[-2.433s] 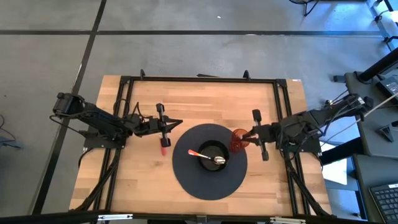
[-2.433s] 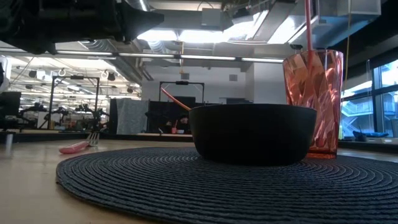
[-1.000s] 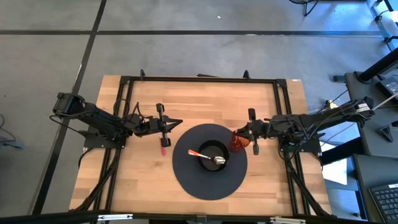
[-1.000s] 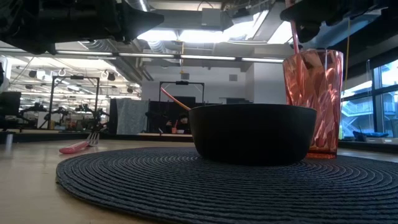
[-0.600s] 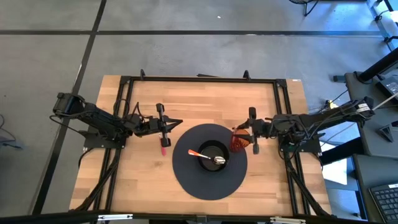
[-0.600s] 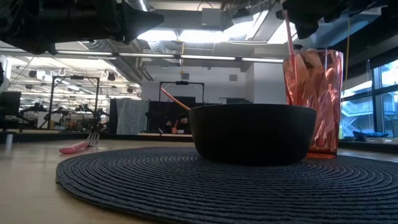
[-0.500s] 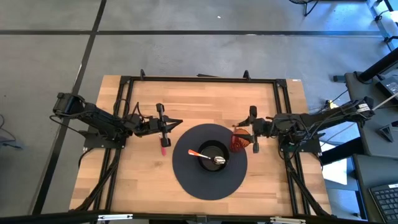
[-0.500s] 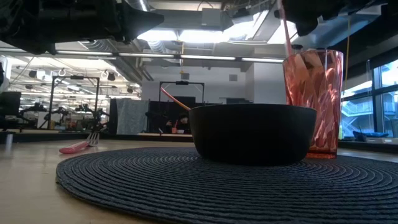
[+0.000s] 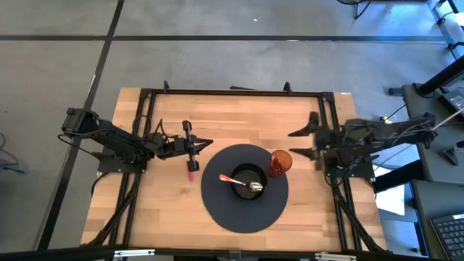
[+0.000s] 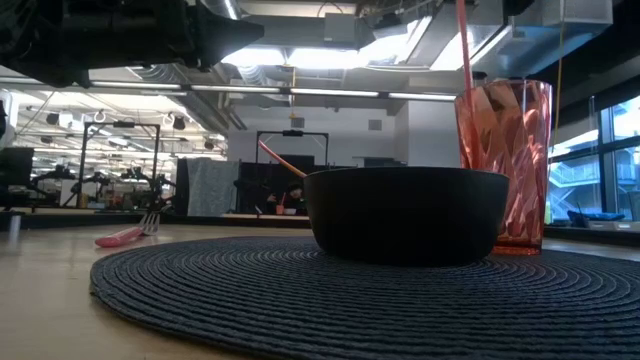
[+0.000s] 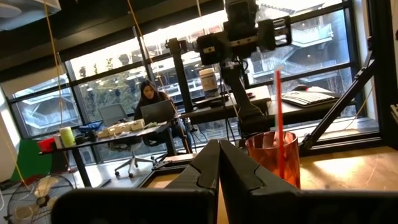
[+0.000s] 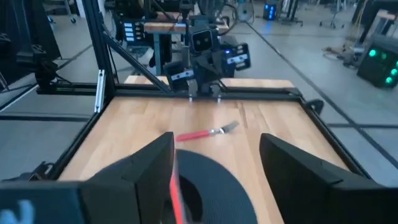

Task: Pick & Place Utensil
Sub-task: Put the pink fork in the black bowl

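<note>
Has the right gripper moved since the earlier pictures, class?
Yes. The right gripper has pulled back from the red cup toward the table's right edge, open, leaving a utensil standing in the cup.

No readable text or labels.

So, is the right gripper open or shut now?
Open. The right gripper shows its fingers spread wide apart, holding nothing, away from the cup.

A robotics lab in an open office: beyond the wooden table (image 9: 239, 123) stand desks with monitors (image 11: 155, 112), a seated person (image 11: 148, 94), exposed ceiling ducts (image 10: 200, 75) and large windows (image 11: 106, 106).
</note>
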`<state>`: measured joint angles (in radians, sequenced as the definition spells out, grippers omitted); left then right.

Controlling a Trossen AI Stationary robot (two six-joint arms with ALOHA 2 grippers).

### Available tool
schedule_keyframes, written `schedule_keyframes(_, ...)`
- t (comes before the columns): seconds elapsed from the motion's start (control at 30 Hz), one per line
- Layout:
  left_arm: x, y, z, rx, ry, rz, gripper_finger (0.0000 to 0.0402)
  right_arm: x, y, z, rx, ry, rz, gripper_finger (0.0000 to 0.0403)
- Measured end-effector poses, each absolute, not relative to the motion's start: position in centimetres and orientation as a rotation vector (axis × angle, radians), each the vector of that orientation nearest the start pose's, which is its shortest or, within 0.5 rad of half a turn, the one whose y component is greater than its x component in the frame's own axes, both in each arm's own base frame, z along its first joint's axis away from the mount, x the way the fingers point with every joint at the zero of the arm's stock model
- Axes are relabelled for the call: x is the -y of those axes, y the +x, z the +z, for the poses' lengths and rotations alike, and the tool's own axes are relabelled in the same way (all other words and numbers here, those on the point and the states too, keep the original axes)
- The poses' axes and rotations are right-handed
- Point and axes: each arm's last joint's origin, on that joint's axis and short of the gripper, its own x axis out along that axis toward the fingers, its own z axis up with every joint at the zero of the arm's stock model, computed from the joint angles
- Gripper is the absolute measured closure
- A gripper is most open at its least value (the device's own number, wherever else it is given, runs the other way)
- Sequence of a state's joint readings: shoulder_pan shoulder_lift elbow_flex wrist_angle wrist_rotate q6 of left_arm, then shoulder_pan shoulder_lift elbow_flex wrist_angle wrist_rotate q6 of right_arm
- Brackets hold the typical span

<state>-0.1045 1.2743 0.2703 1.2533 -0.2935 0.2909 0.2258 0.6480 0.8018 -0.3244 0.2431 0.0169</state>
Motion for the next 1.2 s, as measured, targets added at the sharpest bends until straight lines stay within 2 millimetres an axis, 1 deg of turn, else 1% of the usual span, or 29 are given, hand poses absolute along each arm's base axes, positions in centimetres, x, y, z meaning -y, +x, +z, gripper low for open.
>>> schedule_keyframes(0.1, 1.4, 21.7, 20.5, 0.215, 0.238, 0.222, 0.0396, -1.9, 11.7, 34.9, -0.184, -0.044, -0.039, 0.0181)
schedule_keyframes(0.17, 1.4, 21.7, 20.5, 0.216, 0.232, 0.221, 0.0394, -1.6, 10.4, 34.9, -0.151, -0.063, -0.06, 0.0204)
schedule_keyframes(0.27, 1.4, 21.7, 20.5, 0.216, 0.227, 0.221, 0.0394, -1.5, 8.9, 34.1, -0.06, -0.077, -0.013, 0.026)
schedule_keyframes(0.4, 1.4, 21.7, 20.5, 0.216, 0.228, 0.221, 0.0398, -1.3, 7.4, 32.2, 0.076, -0.068, 0.053, 0.0361)
schedule_keyframes(0.43, 1.4, 21.7, 20.5, 0.216, 0.228, 0.221, 0.0399, -1.2, 6.9, 31.8, 0.125, -0.066, 0.072, 0.0381)
schedule_keyframes(0.47, 1.4, 21.7, 20.5, 0.216, 0.227, 0.221, 0.04, -1.3, 6.7, 31.3, 0.164, -0.066, 0.093, 0.0391)
schedule_keyframes(0.57, 1.4, 21.7, 20.5, 0.216, 0.22, 0.223, 0.0399, -1.2, 6.1, 29.6, 0.234, -0.057, 0.122, 0.039)
schedule_keyframes(0.67, 1.4, 21.7, 20.5, 0.213, 0.217, 0.243, 0.0399, -0.9, 5.6, 28.5, 0.285, -0.049, 0.071, 0.0397)
schedule_keyframes(0.73, 1.4, 21.7, 20.5, 0.213, 0.211, 0.248, 0.04, -0.9, 5.5, 27.7, 0.289, -0.047, 0.063, 0.0398)
schedule_keyframes(0.8, 1.4, 21.7, 20.5, 0.213, 0.209, 0.248, 0.04, -1.0, 6.0, 26.6, 0.248, -0.043, 0.066, 0.0397)
schedule_keyframes(0.9, 1.4, 21.7, 20.5, 0.213, 0.209, 0.248, 0.0397, -1.0, 6.4, 26.0, 0.247, -0.036, 0.055, 0.0399)
schedule_keyframes(1.03, 1.3, 21.7, 20.5, 0.213, 0.209, 0.248, 0.0397, -1.0, 7.2, 24.1, 0.178, -0.053, 0.015, 0.0399)
schedule_keyframes(1.07, 1.4, 21.7, 20.5, 0.21, 0.209, 0.248, 0.0399, -1.0, 7.3, 23.9, 0.177, -0.047, 0.012, 0.0399)
schedule_keyframes(1.13, 1.3, 21.7, 20.4, 0.206, 0.21, 0.248, 0.04, -1.1, 7.6, 23.5, 0.19, -0.024, 0.029, 0.0398)
schedule_keyframes(1.2, 1.3, 21.7, 20.4, 0.203, 0.211, 0.248, 0.0399, -1.3, 8.0, 22.5, 0.192, -0.025, 0.081, 0.0398)
